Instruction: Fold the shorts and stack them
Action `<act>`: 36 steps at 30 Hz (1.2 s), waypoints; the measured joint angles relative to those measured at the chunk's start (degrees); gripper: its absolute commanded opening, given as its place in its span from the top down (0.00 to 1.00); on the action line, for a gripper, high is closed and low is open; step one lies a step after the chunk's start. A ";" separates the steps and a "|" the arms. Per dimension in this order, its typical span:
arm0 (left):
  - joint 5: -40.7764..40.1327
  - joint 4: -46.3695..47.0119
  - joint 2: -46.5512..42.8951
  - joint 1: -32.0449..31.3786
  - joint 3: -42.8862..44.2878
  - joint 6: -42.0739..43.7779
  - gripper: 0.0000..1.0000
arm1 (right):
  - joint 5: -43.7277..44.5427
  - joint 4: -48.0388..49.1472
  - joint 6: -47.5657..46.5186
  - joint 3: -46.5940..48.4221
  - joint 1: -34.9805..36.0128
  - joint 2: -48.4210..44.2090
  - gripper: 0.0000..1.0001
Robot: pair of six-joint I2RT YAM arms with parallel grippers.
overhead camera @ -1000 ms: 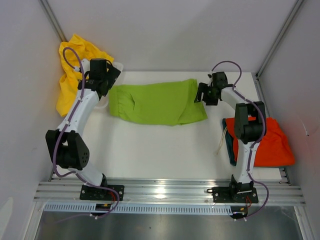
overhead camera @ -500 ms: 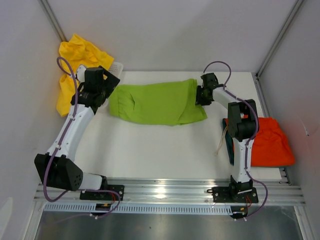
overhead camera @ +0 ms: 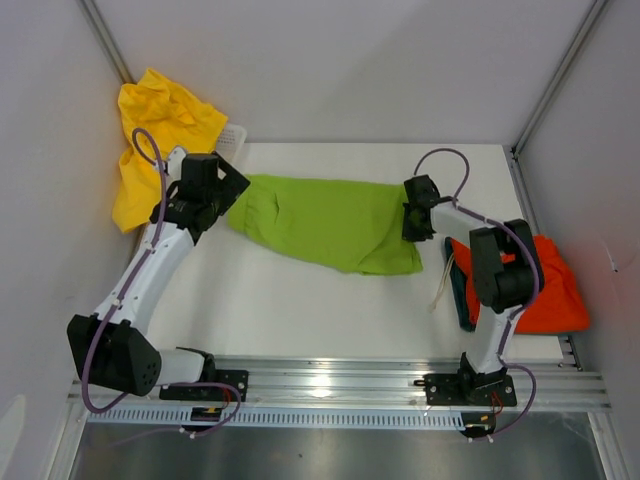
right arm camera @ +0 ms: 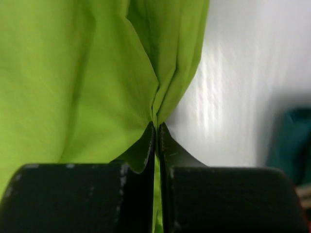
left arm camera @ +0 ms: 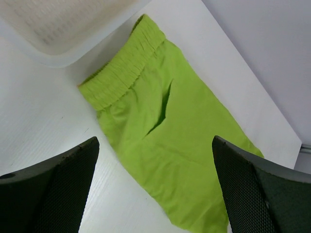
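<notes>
White tabletop (overhead camera: 300, 310) fills the middle of the overhead view, and the lime green shorts (overhead camera: 330, 220) lie flat across it, waistband toward the left, legs toward the right. Yellow shorts (overhead camera: 160, 120) are heaped in the upper left over the white basket (overhead camera: 232, 134). Orange-red shorts (overhead camera: 545, 285) sit at the right edge on top of dark teal shorts (overhead camera: 462, 290). My right gripper (right arm camera: 156, 128) has its jaws pressed together on the lime leg hem. My left gripper (left arm camera: 154, 145) is by the waistband, jaws spread wide and holding nothing.
</notes>
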 measured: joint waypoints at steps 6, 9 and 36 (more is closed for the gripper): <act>-0.04 0.59 -0.44 -1.20 -2.29 0.13 0.01 | 2.45 -3.56 1.73 -10.84 -2.29 -10.40 0.34; 0.02 1.38 0.07 -1.68 -2.45 0.59 0.01 | 3.72 -3.74 1.92 -10.73 -2.23 -11.45 0.31; 24.09 48.26 22.05 0.96 -14.88 3.37 0.05 | -9.31 5.01 8.28 -5.86 11.21 -16.48 0.68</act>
